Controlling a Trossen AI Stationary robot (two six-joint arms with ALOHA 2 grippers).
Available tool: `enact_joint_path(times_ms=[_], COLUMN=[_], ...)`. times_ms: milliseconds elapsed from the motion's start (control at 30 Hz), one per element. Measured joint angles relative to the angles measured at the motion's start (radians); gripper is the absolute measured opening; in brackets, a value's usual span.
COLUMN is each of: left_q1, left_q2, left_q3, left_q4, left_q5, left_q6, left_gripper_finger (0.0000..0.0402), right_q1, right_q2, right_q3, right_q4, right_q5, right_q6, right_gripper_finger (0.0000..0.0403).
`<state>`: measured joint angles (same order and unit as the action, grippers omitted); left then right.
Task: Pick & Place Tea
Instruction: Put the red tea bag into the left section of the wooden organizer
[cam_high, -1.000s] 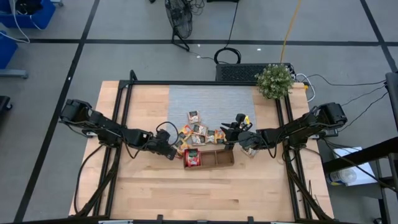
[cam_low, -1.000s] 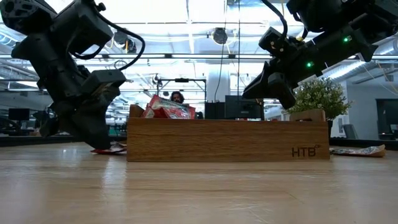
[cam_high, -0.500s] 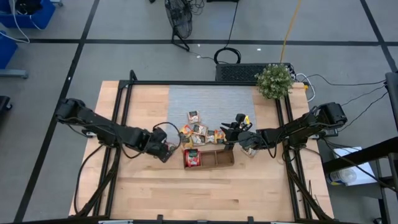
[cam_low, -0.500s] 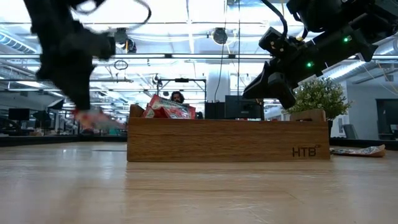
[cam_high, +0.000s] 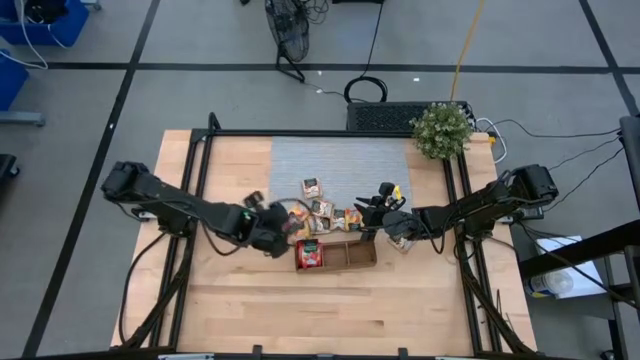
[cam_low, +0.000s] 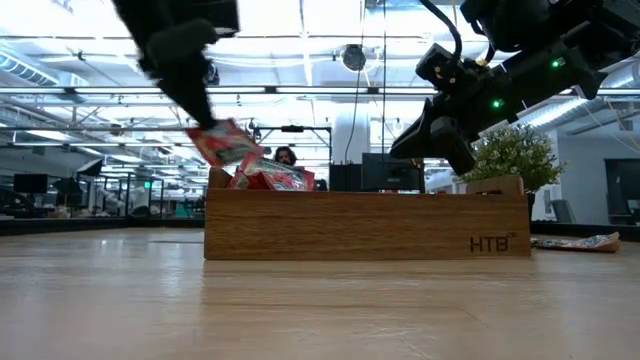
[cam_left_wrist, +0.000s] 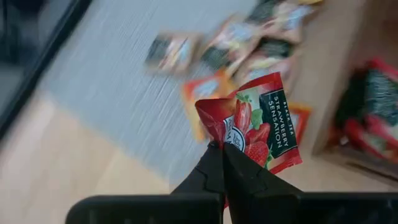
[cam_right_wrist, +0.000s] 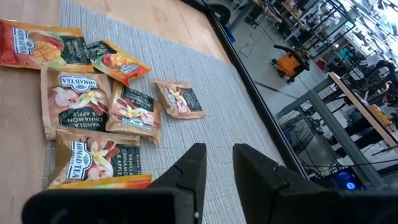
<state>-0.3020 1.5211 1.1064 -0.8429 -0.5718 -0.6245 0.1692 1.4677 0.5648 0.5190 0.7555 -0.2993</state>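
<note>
Left wrist view: the left gripper (cam_left_wrist: 219, 163) is clamped on one red tea packet (cam_left_wrist: 258, 121), a glossy crinkled square printed with strawberries. A second ago it was down at the table beside the tray; now it hangs lifted near the tray's (cam_low: 366, 224) end compartment, where more red packets (cam_low: 270, 177) lie. Six loose packets (cam_right_wrist: 93, 115) rest on the ribbed grey mat (cam_right_wrist: 205, 93). The wooden tray has three compartments. The right gripper (cam_right_wrist: 214, 171), fingers slightly apart and empty, hovers over the mat unchanged.
</note>
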Motion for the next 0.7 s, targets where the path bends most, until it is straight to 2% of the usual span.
enact_joint_path(times_ms=[67, 167, 333, 700], left_q1=[-0.001, -0.001, -0.002, -0.048], left_q2=[0.051, 0.127, 0.207, 0.208], left_q3=[0.014, 0.056, 0.133, 0.278], left_q4=[0.062, 0.094, 0.082, 0.008], left_q5=[-0.005, -0.006, -0.001, 0.012], left_q6=[0.134, 0.214, 0.248, 0.252], left_gripper_finger=[0.0001, 0.0001, 0.0001, 0.0001], right_q1=[0.0, 0.0, 0.0, 0.0], right_q2=[0.0, 0.0, 0.0, 0.0], right_q3=[0.0, 0.0, 0.0, 0.0], right_q4=[0.0, 0.0, 0.0, 0.0], right_q5=[0.0, 0.001, 0.001, 0.001], right_q6=[0.0, 0.0, 0.0, 0.0], right_gripper_finger=[0.007, 0.007, 0.007, 0.007])
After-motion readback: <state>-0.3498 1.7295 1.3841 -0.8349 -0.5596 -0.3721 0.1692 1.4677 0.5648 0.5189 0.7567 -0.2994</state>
